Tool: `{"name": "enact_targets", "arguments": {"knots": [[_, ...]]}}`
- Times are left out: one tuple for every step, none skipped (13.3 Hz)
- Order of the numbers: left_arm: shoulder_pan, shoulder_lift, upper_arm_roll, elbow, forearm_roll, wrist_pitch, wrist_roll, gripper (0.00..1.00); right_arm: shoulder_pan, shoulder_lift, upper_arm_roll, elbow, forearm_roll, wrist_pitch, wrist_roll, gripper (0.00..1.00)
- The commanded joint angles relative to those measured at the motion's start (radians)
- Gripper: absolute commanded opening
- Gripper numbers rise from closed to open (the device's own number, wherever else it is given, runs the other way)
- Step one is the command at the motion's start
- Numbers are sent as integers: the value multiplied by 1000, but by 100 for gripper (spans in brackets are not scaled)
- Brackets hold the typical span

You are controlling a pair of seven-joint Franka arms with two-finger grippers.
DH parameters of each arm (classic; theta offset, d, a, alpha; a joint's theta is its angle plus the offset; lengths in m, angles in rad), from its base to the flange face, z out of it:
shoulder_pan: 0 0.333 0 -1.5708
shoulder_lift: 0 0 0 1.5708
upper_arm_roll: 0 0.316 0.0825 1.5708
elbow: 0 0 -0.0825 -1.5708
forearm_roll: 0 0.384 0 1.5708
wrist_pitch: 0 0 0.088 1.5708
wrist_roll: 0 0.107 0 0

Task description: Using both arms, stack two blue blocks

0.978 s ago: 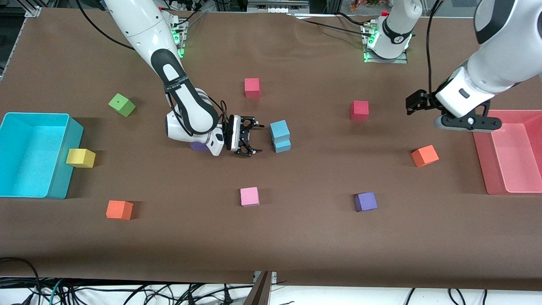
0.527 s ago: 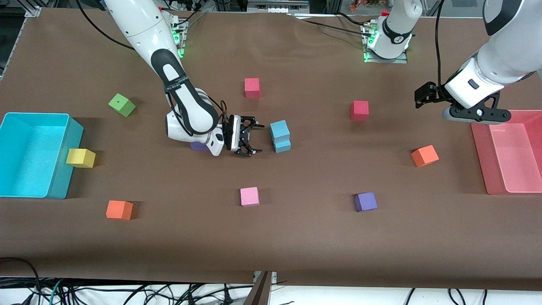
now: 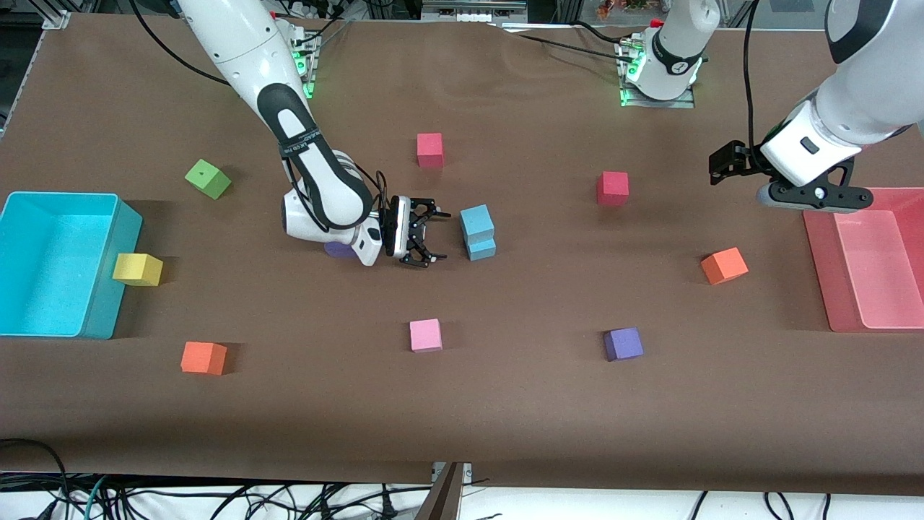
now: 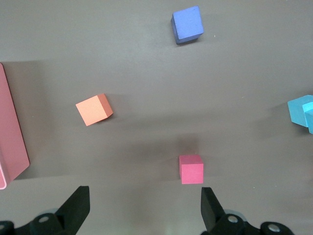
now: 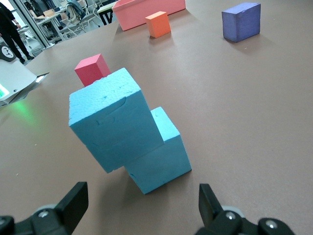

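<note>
Stacked blue blocks (image 3: 477, 231) just beside the spread right tool (image 3: 427, 235)

Left hand (image 4: 142, 208), fingers apart, above a red cube (image 4: 191, 169).

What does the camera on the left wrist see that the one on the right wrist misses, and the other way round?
Only the left wrist view shows the left gripper, open over bare table.

Only the right wrist view shows the right gripper, open and close in front of the stack, plainly revealing that the upper blue block sits askew, overhanging the lower blue block.

Both show the orange cube, the purple cube, a red cube and the pink bin. The left wrist view catches only an edge of the blue stack.
</note>
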Motion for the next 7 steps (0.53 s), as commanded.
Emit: {"name": "enact_targets", "arguments": {"knots": [[30, -24, 9, -26, 20, 0, 29, 100, -13, -2, 12, 3, 17, -7, -17, 100], [35, -23, 9, -28, 20, -5, 27, 100, -16, -17, 4, 5, 14, -7, -5, 100], [35, -23, 9, -26, 18, -14, 26, 100, -28, -34, 2, 5, 7, -9, 4, 100], [35, -23, 9, -28, 15, -14, 23, 100, -33, -42, 2, 5, 3, -9, 12, 100], [35, -23, 9, -28, 12, -14, 18, 100, -36, -54, -8, 5, -3, -12, 15, 100], [35, -23, 9, -28, 11, -14, 16, 100, -36, -63, -34, 5, -27, -30, 36, 100], [36, -23, 9, -28, 9, -14, 16, 100, -36, -82, -60, 5, -68, -65, 81, 100]]}}
